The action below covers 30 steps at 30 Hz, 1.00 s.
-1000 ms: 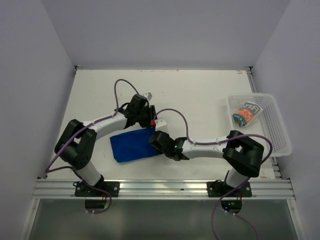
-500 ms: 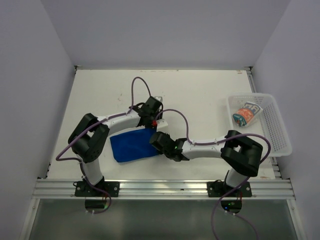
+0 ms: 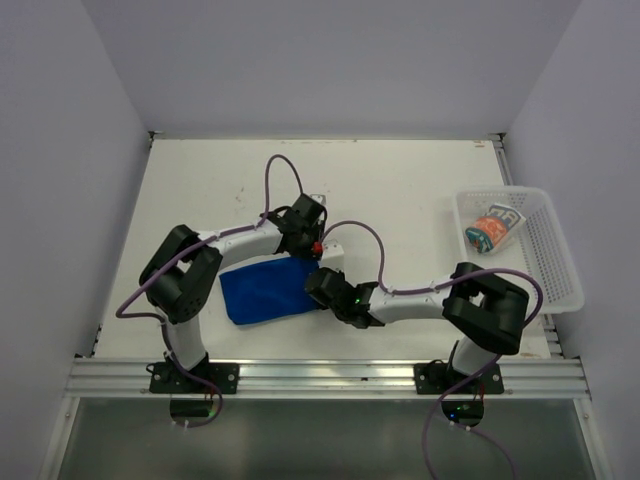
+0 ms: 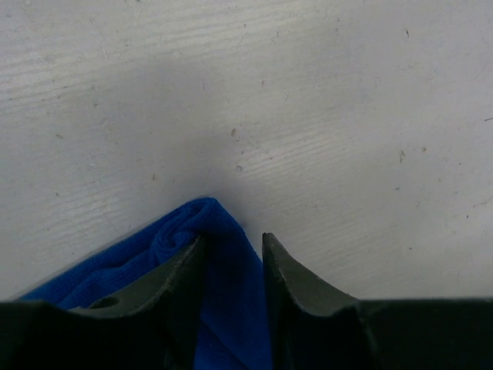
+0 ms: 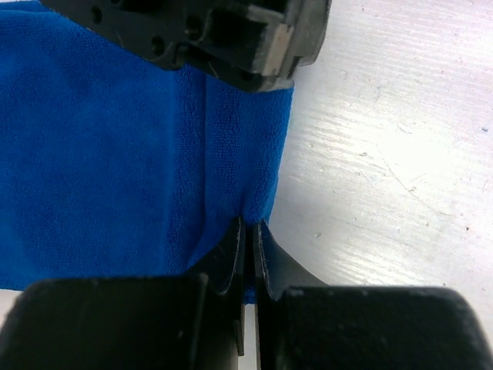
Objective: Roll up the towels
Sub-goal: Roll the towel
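Observation:
The bright blue towel (image 3: 262, 290) lies flat on the white table in front of the arms. My left gripper (image 3: 316, 247) is at its far right corner; in the left wrist view the fingers (image 4: 231, 240) are part open with the folded blue corner (image 4: 231, 285) filling the gap. My right gripper (image 3: 318, 287) is at the towel's right edge; in the right wrist view the gripper (image 5: 248, 225) is pinched shut on the towel's hem (image 5: 115, 154). The patterned orange, grey-blue and white towel (image 3: 492, 230) lies rolled in the basket.
A white plastic mesh basket (image 3: 545, 262) stands at the table's right edge. The left gripper's body (image 5: 208, 31) shows at the top of the right wrist view, close above the towel. White walls enclose the table on three sides.
My left arm has come down toward the towel, bringing its gripper onto the towel's far right corner. My right gripper has shifted slightly along the towel's right edge.

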Each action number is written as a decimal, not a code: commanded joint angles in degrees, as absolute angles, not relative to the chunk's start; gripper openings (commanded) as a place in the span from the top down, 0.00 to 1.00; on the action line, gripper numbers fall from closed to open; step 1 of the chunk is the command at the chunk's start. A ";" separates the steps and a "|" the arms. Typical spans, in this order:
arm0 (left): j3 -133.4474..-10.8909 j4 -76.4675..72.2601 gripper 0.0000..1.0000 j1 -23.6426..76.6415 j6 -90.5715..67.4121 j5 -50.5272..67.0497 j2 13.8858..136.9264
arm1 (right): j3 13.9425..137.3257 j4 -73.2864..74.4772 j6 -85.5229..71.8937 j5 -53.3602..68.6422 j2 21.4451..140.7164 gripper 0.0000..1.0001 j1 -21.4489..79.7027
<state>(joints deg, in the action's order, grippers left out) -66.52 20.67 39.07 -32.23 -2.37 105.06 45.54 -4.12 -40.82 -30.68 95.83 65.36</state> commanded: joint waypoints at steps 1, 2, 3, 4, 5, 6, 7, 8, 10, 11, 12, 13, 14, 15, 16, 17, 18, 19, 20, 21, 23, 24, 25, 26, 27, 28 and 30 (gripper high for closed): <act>-65.66 24.69 0.62 38.94 -29.80 -5.36 107.40 | 43.51 -4.66 -42.63 -34.19 95.01 1.00 65.39; -65.57 24.78 0.63 38.94 -29.62 -5.45 107.40 | 42.98 -4.66 -42.97 -35.06 94.84 1.00 65.39; -65.48 25.05 0.66 39.02 -29.53 -5.71 107.40 | 42.80 -4.66 -43.50 -35.50 94.75 1.00 65.30; -65.30 25.31 0.66 38.94 -29.36 -6.06 107.32 | 42.54 -4.66 -43.85 -35.86 94.66 1.00 65.39; -65.13 25.31 0.67 38.94 -29.18 -6.24 107.31 | 42.28 -4.75 -44.03 -36.29 94.48 1.00 65.39; -65.04 25.31 0.67 38.94 -29.09 -6.33 107.23 | 42.19 -4.66 -44.21 -36.56 94.40 1.00 65.39; -65.04 25.66 0.67 38.94 -28.92 -6.50 107.40 | 42.27 -4.40 -44.38 -36.82 94.48 1.00 65.39; -65.13 25.84 0.67 38.94 -28.83 -6.68 107.40 | 42.19 -4.48 -44.30 -36.83 94.48 1.00 65.39; -65.13 26.19 0.66 38.94 -28.57 -7.38 107.58 | 42.19 -4.39 -44.38 -37.09 94.57 1.00 65.39; -65.13 26.37 0.66 38.94 -28.48 -7.64 107.67 | 42.10 -4.48 -44.47 -37.00 94.57 1.00 65.39; -65.13 26.54 0.66 38.94 -28.39 -7.99 107.75 | 42.01 -4.66 -44.56 -36.91 94.57 1.00 65.39; -65.13 26.72 0.66 38.94 -28.30 -8.43 108.01 | 42.01 -4.75 -44.56 -36.91 94.57 1.00 65.39; -65.13 26.89 0.65 39.02 -28.21 -8.61 108.19 | 41.92 -4.83 -44.65 -36.91 94.48 1.00 65.39; -65.13 27.07 0.61 38.94 -28.21 -8.70 108.19 | 41.84 -5.01 -44.65 -36.91 94.40 1.00 65.39; -65.13 27.24 0.59 39.02 -28.21 -8.96 108.45 | 41.75 -5.27 -44.47 -36.83 94.39 1.00 65.39; -65.04 27.25 0.58 38.94 -28.30 -9.05 108.54 | 41.66 -5.36 -44.56 -36.83 94.31 1.00 65.39; -65.04 27.25 0.58 38.94 -28.39 -9.14 108.54 | 41.66 -5.45 -44.56 -36.83 94.39 1.00 65.30; -65.04 27.33 0.58 38.94 -28.65 -9.66 108.81 | 41.49 -5.54 -44.56 -36.83 94.39 1.00 65.48; -65.04 27.33 0.58 39.02 -28.91 -9.93 108.90 | 41.22 -6.06 -44.56 -36.57 94.22 1.00 65.39; -65.13 27.51 0.58 39.02 -29.09 -10.28 108.90 | 41.05 -6.24 -44.47 -36.56 94.22 1.00 65.48; -65.56 28.82 0.58 39.29 -29.97 -13.17 109.25 | 40.43 -6.85 -44.65 -36.74 94.04 1.00 65.48; -65.83 29.35 0.58 39.72 -30.23 -14.05 109.42 | 40.34 -7.03 -44.82 -36.65 93.87 1.00 65.39; -66.09 29.53 0.58 39.99 -30.50 -14.67 109.68 | 40.17 -7.21 -44.91 -36.65 93.78 1.00 65.39; -66.35 29.88 0.59 40.16 -30.76 -15.11 110.04 | 39.99 -7.56 -44.91 -36.74 93.52 1.00 65.39; -66.79 30.40 0.59 40.60 -31.02 -15.99 110.39 | 39.64 -7.82 -45.09 -36.65 93.52 1.00 65.48; -67.75 31.45 0.59 40.95 -31.29 -17.91 111.35 | 39.55 -8.08 -45.17 -36.74 93.43 1.00 65.39; -68.81 32.78 0.62 42.36 -31.55 -19.50 112.49 | 39.11 -8.35 -45.35 -36.74 93.17 1.00 65.39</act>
<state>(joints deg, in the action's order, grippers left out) -69.41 23.88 42.00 -31.20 -10.70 107.48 40.97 -10.24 -44.49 -33.54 94.41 65.63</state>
